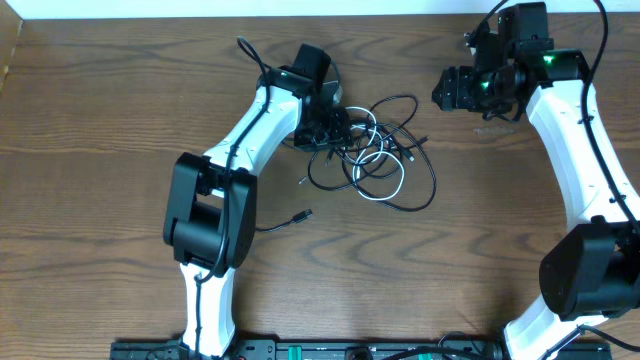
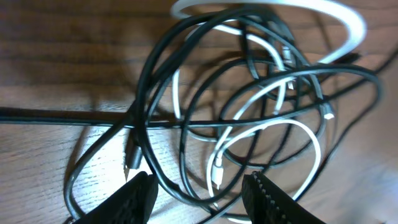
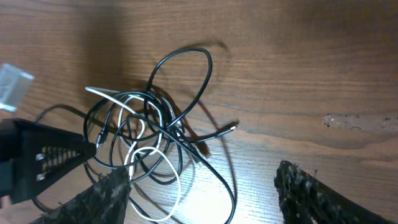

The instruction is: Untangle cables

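At counter [image 1: 90, 120] centre: cables [image 1: 378, 155], black and white, in one tangle. Left pincer [image 2: 199, 183] part-open over tangle's left edge, gripping nothing. Right pincer [image 3: 202, 177] wide, empty, well apart. Best: pinch single outer strand, draw outward slowly, other pincer pinning rest.

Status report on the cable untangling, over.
Left claw open over the cables. Right claw open, off to the side. Black and white, tangled in one heap. No obstruction seen.

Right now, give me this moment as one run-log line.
cables: tangled heap | left gripper: open, strands between its fingers | right gripper: open, empty, apart from heap
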You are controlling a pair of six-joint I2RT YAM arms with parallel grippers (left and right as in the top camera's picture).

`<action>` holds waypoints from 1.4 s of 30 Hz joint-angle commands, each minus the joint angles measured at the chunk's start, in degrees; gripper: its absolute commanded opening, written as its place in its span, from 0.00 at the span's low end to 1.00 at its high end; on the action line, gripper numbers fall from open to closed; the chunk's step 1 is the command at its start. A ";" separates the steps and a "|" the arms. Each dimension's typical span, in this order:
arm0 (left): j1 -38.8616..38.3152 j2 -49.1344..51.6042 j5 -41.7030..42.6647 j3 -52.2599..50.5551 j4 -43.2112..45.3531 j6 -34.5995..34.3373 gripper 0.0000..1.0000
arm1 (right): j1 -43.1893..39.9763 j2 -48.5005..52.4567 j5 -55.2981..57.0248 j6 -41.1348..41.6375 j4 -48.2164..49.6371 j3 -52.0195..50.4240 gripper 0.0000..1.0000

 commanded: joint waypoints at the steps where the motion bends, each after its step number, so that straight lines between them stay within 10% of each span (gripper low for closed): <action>1: -0.04 1.92 -0.92 1.14 0.15 -3.04 0.49 | 0.17 0.09 0.22 0.37 0.00 -0.02 0.73; 42: -2.89 5.22 -22.14 0.81 -1.49 -2.75 0.49 | 1.38 0.09 0.24 0.17 1.29 -2.58 0.75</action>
